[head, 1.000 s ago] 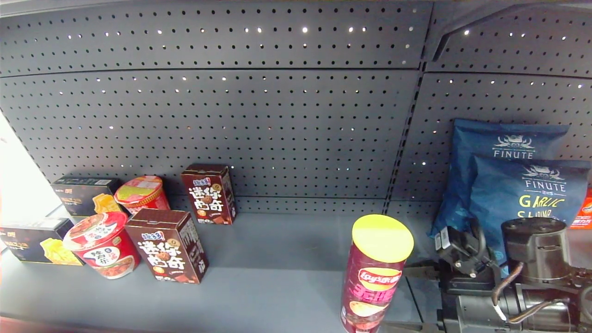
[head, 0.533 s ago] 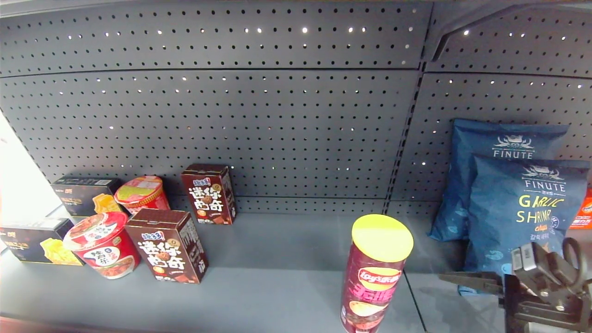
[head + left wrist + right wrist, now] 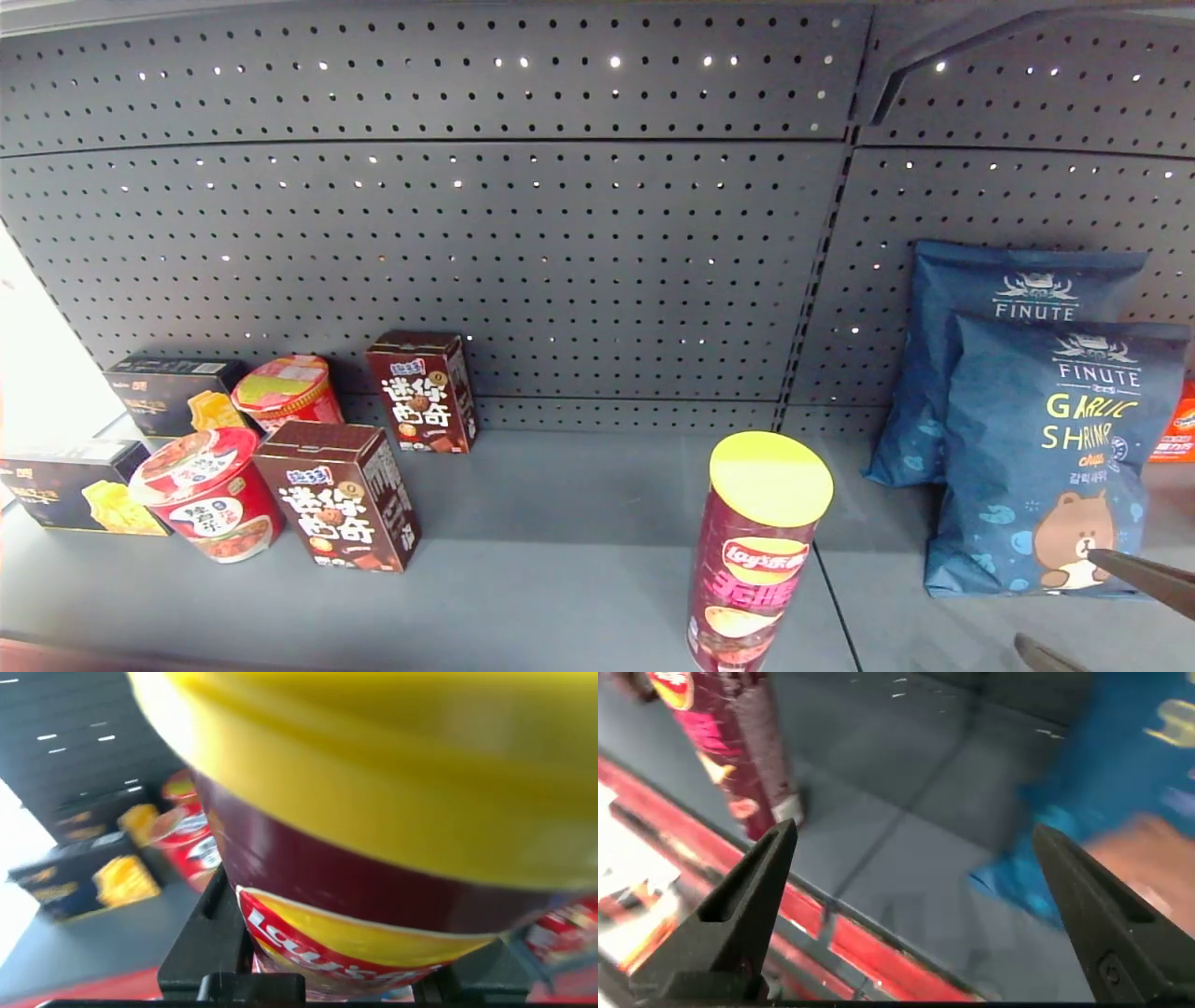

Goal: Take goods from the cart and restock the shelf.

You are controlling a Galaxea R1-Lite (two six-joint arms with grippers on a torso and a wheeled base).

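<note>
On the shelf (image 3: 560,597), right of centre: see chips can (image 3: 758,551) standing upright, near the blue snack bags (image 3: 1036,448) but not touching. Reading right claw (image 3: 1052,595) as spread wide, low in front of those bags, apart from that can. Reading left claw (image 3: 327,985) as clamped on a second can (image 3: 374,887), yellow lid nearest its camera. Further left: noodle cups (image 3: 205,495), brown boxes (image 3: 341,495), black boxes (image 3: 79,485).

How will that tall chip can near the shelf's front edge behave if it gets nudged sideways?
The chip can is tall and narrow, so it will probably tip rather than slide. Being round, it would likely roll on the flat shelf, perhaps off the front. Its walls look stiff.
</note>
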